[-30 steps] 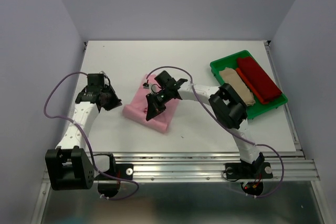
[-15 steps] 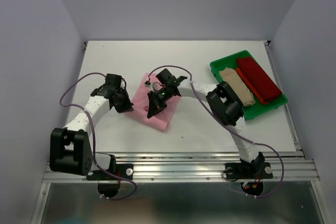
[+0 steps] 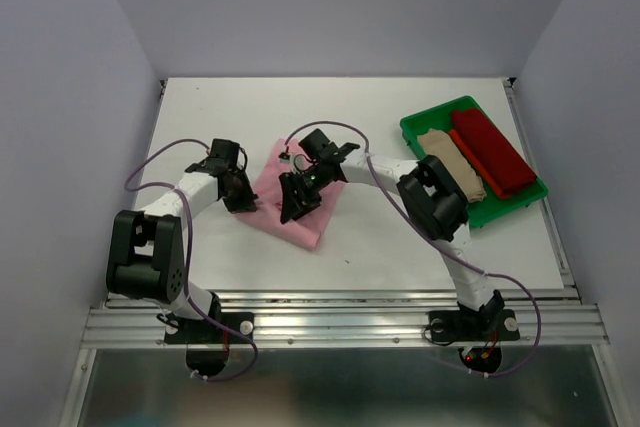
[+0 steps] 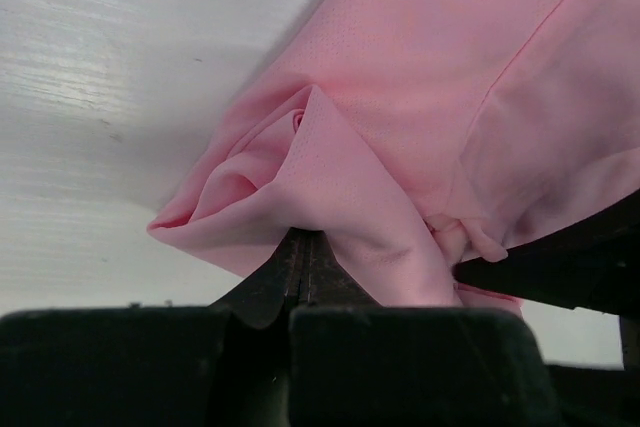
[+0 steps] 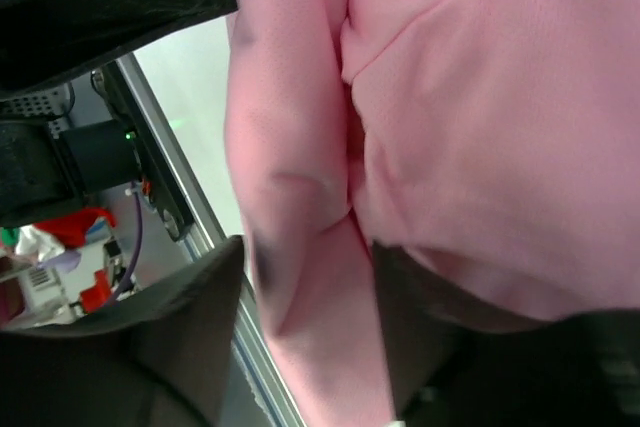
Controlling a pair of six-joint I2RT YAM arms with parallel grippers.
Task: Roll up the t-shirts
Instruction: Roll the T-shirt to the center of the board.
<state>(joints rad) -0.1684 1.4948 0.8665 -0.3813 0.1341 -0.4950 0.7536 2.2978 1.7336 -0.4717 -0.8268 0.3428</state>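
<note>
Laterally, our left gripper (image 3: 242,201) pinched shut on the left edge of the pink t-shirt (image 3: 310,229); our right gripper (image 3: 292,209) stood parted astride its middle.

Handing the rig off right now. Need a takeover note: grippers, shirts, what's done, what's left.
Left gripper: fingers shut, tips against the pink t-shirt at its left edge; can't tell if cloth is pinched.
Right gripper: fingers apart, astride a fold of it.
Pink t-shirt: mid-table, bunched, not a tidy roll.
Beige t-shirt and dark red t-shirt: compact bundles side by side in the green tray.
Done: those two, apparently.
Left: roll the pink one.
</note>
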